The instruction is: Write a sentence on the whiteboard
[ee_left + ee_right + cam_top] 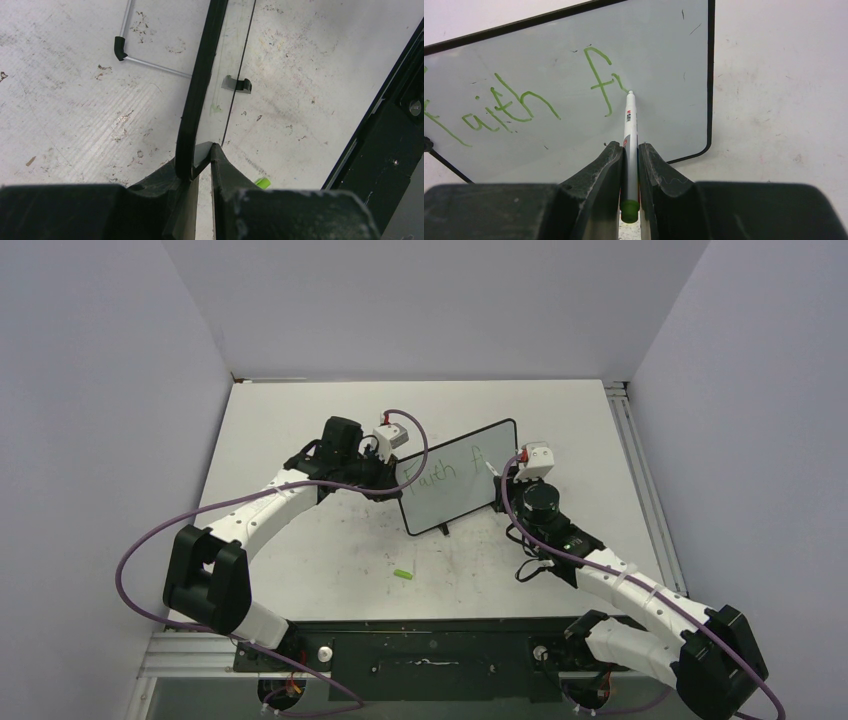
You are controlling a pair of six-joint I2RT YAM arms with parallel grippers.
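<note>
The whiteboard (pixel 452 502) stands tilted on the table between the two arms. My left gripper (pixel 392 486) is shut on its left edge, and the left wrist view shows the black frame (pixel 199 80) clamped between the fingers of the left gripper (pixel 201 150). The sentence (pixel 519 102) in green reads "Faith f" with a short stroke after it; in the top view the sentence (pixel 440 474) crosses the board. My right gripper (pixel 626 148) is shut on a white marker (pixel 630 122) with a green end. Its tip touches the whiteboard (pixel 549 55) just right of the "f".
A small green cap (pixel 403 573) lies on the table in front of the board, and the left wrist view shows the green cap (pixel 262 183) beside the finger. The board's wire stand (pixel 150 65) and a black foot (pixel 238 85) rest on the table. A black rail (pixel 430 640) runs along the near edge.
</note>
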